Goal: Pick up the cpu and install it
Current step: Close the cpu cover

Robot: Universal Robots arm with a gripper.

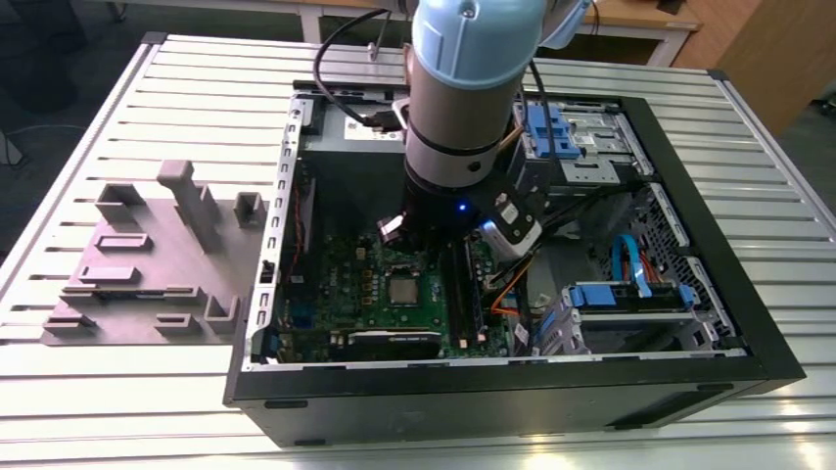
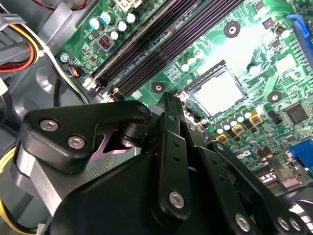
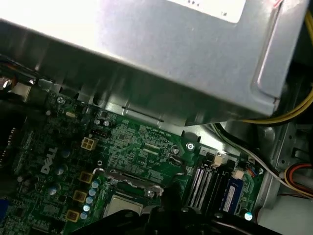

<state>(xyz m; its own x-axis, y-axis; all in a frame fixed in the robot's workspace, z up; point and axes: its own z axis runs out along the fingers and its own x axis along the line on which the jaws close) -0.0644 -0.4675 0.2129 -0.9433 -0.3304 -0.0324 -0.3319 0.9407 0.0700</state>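
Green motherboard (image 1: pixel 343 276) inside open PC case (image 1: pixel 523 397): cpu (image 2: pixel 218 93) sits in its socket, mid-motherboard. Arm (image 1: pixel 460 88) stands over the motherboard, hand (image 2: pixel 167 128) near the cpu. Clenched or released: clenched.

The gripper (image 3: pixel 168 211) partly hides the cpu (image 3: pixel 121 204) (first wrist view).

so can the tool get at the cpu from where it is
Probably yes. The tool hangs inside the open case, just above the motherboard, and the cpu lies on that board with its top bare and nothing across the way.
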